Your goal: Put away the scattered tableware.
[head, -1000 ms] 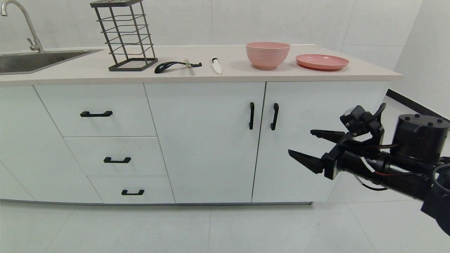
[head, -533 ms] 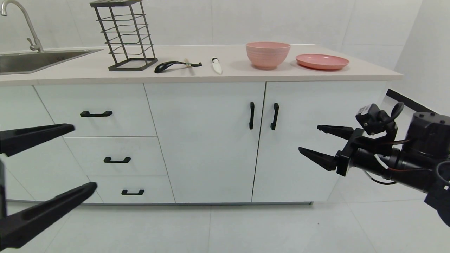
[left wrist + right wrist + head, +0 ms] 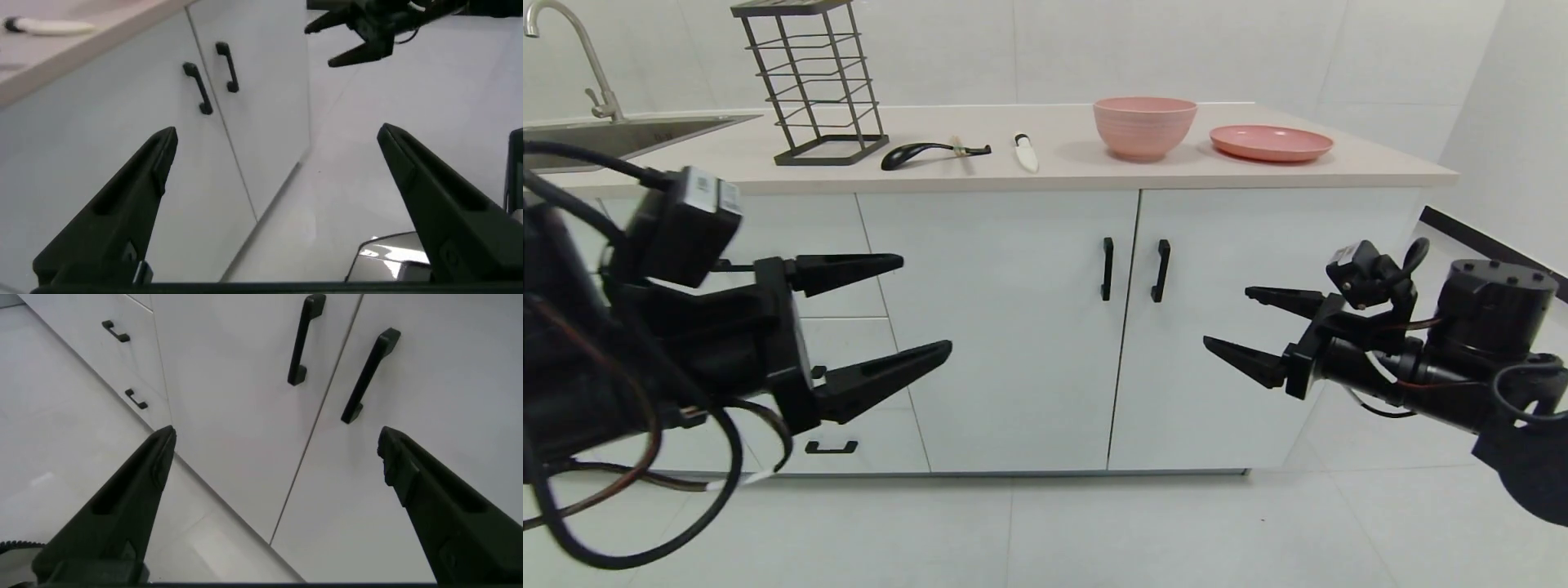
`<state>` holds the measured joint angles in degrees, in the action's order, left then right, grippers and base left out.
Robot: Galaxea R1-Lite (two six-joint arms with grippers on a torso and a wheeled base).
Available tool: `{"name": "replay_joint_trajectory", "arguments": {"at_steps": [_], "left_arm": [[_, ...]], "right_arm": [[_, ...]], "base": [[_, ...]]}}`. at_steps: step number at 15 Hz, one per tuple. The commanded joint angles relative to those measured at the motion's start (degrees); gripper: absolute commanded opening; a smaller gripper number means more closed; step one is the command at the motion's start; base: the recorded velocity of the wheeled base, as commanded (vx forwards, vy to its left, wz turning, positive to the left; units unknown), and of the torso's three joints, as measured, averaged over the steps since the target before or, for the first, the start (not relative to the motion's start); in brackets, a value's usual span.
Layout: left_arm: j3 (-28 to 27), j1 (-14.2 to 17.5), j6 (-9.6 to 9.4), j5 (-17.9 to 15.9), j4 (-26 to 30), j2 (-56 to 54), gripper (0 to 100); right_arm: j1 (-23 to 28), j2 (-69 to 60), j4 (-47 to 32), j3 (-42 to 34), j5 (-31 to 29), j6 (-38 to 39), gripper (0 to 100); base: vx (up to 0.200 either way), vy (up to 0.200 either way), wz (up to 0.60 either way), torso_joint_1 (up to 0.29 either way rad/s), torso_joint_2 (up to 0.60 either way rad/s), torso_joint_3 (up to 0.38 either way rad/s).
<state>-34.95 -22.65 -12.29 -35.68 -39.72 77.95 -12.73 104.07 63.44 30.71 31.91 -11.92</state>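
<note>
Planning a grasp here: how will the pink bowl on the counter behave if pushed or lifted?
The pink bowl looks rigid and probably light, its matte ribbed wall suggesting plastic. Its base is narrower than its rim, so a high push might tip it; a low one would likely slide it along the smooth counter.
</note>
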Motion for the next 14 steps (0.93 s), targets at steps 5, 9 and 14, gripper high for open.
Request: {"name": "replay_joint_trajectory", "arguments": {"at_steps": [5, 9, 14], "left_arm": [[-11.46, -11.01, 0.86, -0.70, -3.70, 20.75, 100], [-14.00, -11.01, 2.27, -0.79, -6.34, 25.24, 100], [-18.31, -10.75, 3.50, -0.62, -10.38, 30.95, 100]], "right_arm": [[-0.11, 13.97, 1.16, 13.24, 0.60, -1.09, 100], [0.07, 18.89, 1.25, 18.25, 0.78, -1.52, 100], [0.16, 27.33, 2.30, 25.81, 4.74, -1.96, 100]], "base": [[0.000, 0.000, 0.00, 0.000, 0.00, 0.000], [0.000, 0.000, 0.00, 0.000, 0.00, 0.000], [0.000, 0.000, 0.00, 0.000, 0.00, 0.000]]}}
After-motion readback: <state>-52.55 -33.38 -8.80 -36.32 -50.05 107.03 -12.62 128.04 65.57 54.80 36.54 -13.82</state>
